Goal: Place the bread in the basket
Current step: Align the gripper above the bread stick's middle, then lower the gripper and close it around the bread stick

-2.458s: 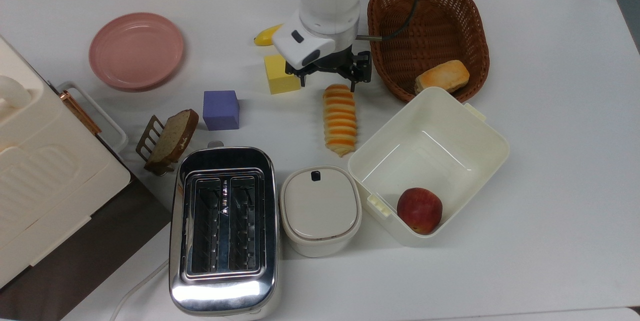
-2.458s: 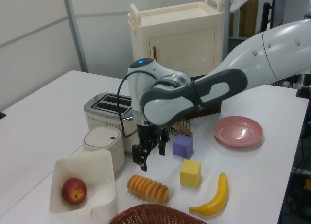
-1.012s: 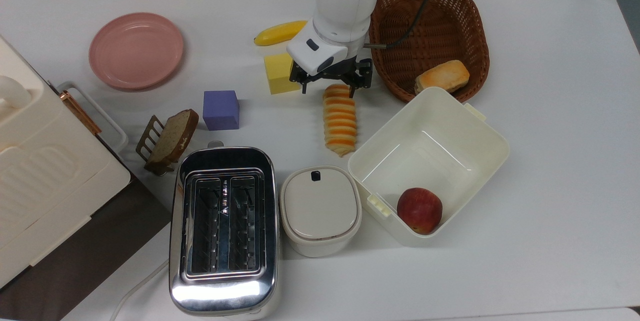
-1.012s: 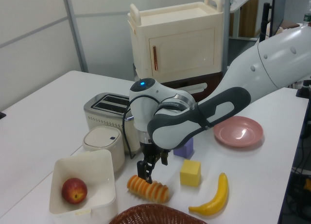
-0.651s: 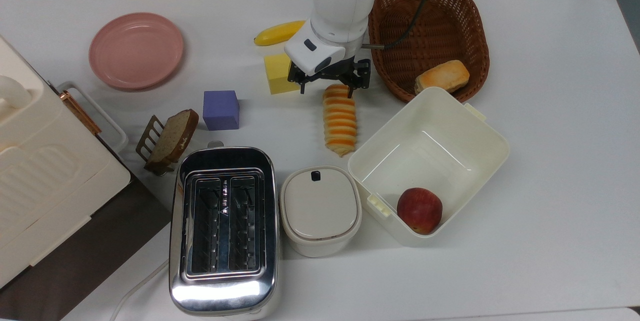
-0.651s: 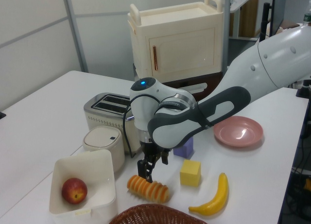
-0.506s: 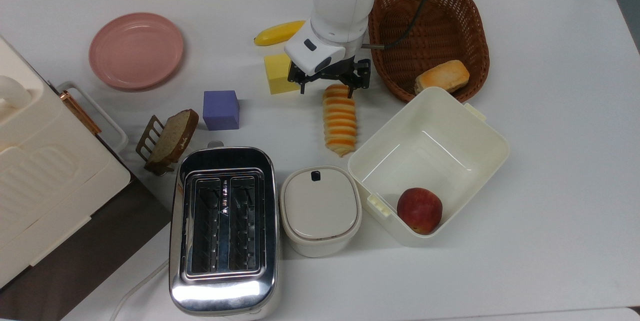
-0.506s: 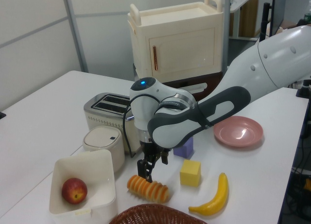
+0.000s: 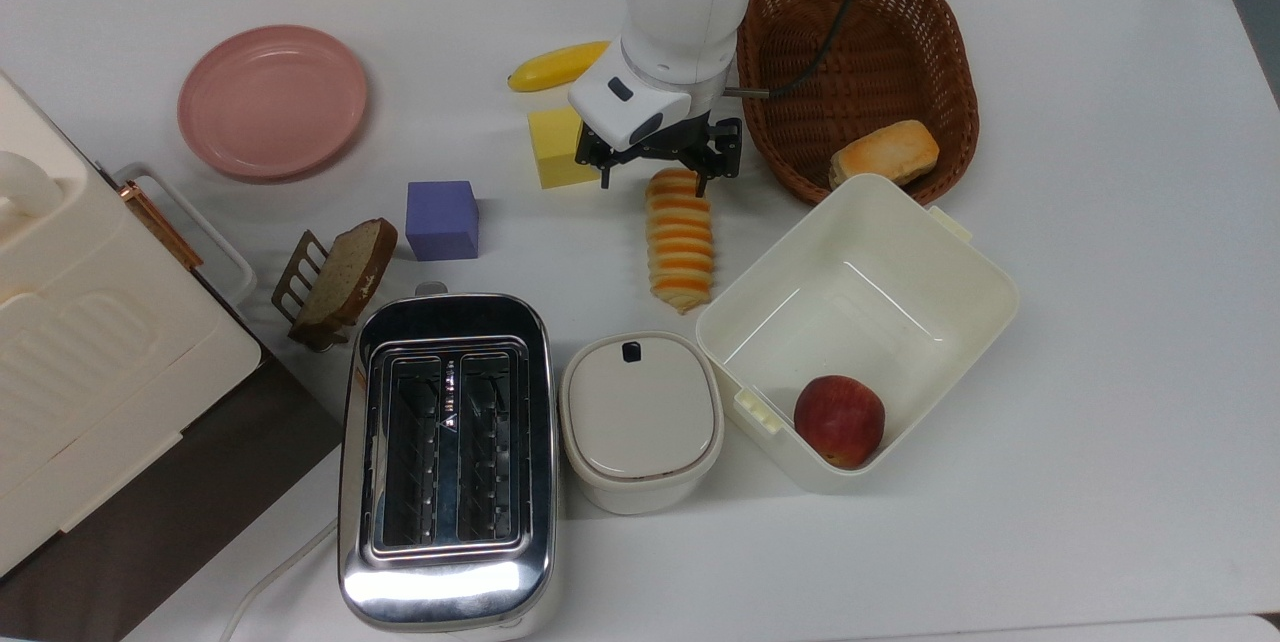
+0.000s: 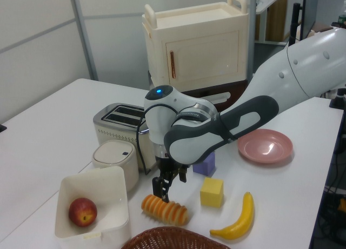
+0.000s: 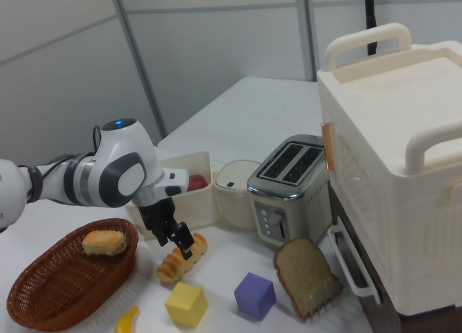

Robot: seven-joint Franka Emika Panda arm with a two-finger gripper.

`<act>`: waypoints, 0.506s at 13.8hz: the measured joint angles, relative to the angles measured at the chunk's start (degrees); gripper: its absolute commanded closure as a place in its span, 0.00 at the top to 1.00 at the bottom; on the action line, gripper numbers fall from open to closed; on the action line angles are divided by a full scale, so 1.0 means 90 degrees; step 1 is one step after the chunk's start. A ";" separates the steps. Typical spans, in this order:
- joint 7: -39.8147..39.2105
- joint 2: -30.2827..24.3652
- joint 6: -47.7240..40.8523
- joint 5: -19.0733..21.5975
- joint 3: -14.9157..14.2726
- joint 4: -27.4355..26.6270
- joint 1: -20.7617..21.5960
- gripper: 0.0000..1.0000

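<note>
- The bread [image 9: 680,240] is laid flat on the table, its long axis running up and down in the top view.
- The gripper [image 9: 665,176] is set open over the loaf's upper end, one finger seen at each side.
- The basket [image 9: 860,72] is found to the top view's upper right, close by.

White table [image 9: 1100,272], crowded.
Around the toaster [image 9: 447,452]: striped bread [image 9: 680,247], wicker basket [image 9: 900,2], pink plate [image 9: 272,100], cream tub [image 9: 960,312].
</note>
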 measured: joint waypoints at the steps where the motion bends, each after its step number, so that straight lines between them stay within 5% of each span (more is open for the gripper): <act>1: 0.0000 0.0004 0.0000 -0.0038 0.0006 -0.0048 0.0015 1.00; 7: 0.0000 0.0004 0.0000 -0.0351 0.0004 -0.0221 0.0186 1.00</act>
